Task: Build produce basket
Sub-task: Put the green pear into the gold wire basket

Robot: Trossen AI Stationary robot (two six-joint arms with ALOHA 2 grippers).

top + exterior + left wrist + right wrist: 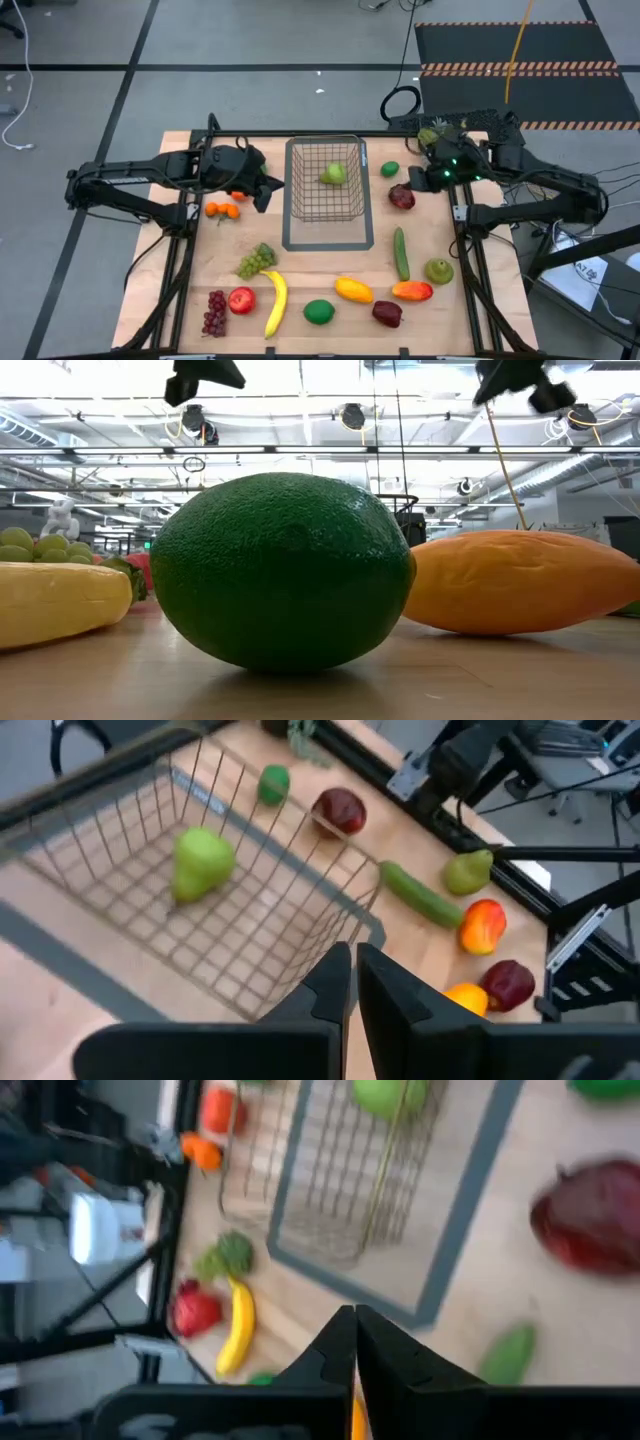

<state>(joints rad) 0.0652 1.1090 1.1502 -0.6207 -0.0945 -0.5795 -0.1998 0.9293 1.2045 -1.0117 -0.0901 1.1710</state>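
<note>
The left gripper [265, 188] is seen just left of the wire basket [327, 180], fingers pressed together and empty. Small oranges [222, 210] lie left of the basket, below that gripper. One green pear [333, 174] rests inside the basket. A lime [389, 169] and a dark red apple [401, 196] lie right of the basket. The right gripper [432, 175] is held farther right of the basket, closed on nothing.

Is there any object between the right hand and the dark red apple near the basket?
Nothing visible. The right hand, shut and empty, hovers just beside the dark red apple, with only bare table between them. The small lime lies off that line, nearer the wire basket.
</note>
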